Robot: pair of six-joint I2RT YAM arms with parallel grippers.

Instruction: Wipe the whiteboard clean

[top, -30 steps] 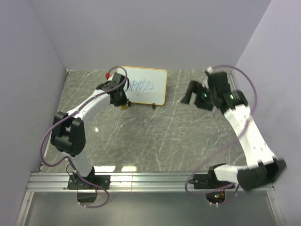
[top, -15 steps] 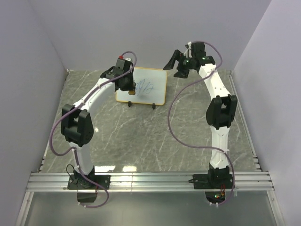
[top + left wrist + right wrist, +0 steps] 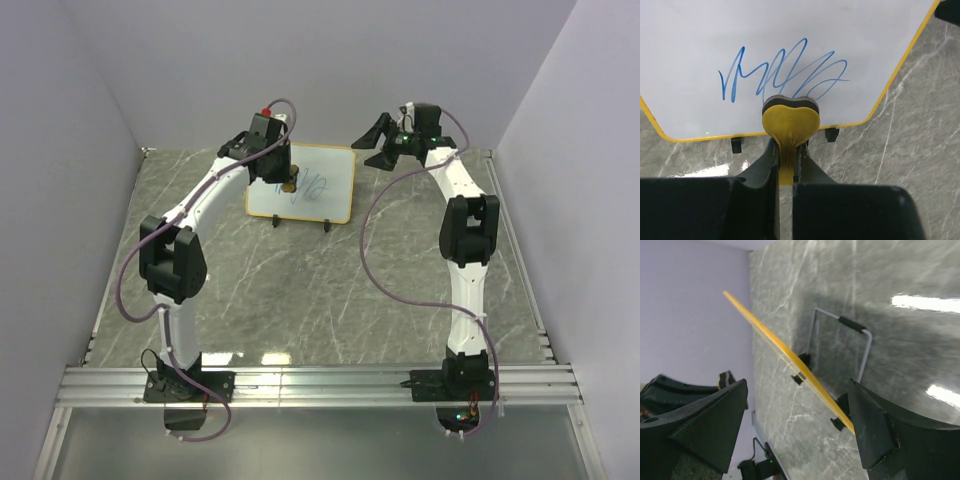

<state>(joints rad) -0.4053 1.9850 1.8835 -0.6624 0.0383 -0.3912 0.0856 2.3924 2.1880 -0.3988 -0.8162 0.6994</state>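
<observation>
The whiteboard (image 3: 318, 190), white with a yellow frame and black feet, stands tilted at the back of the marble table. Blue scribbles (image 3: 785, 75) cross its face (image 3: 790, 30). My left gripper (image 3: 786, 150) is shut on the stem of a yellow heart-shaped eraser (image 3: 790, 119), whose dark felt pad presses on the lower part of the scribbles. From above, that gripper (image 3: 282, 172) hovers over the board's left half. My right gripper (image 3: 376, 141) stands open at the board's upper right corner. In the right wrist view the board's yellow edge (image 3: 785, 352) runs between the spread fingers (image 3: 797, 390).
A thin wire stand (image 3: 862, 342) props the board from behind. Lilac walls (image 3: 330, 70) close in the back and both sides. An aluminium rail (image 3: 320, 385) with both arm bases runs along the near edge. Grey marble tabletop (image 3: 320, 290) lies between the board and the rail.
My right arm swung from the right side of the table to the board's upper right corner. My left gripper brought the eraser from in front of the board's lower left edge up and back to the scribbles.
</observation>
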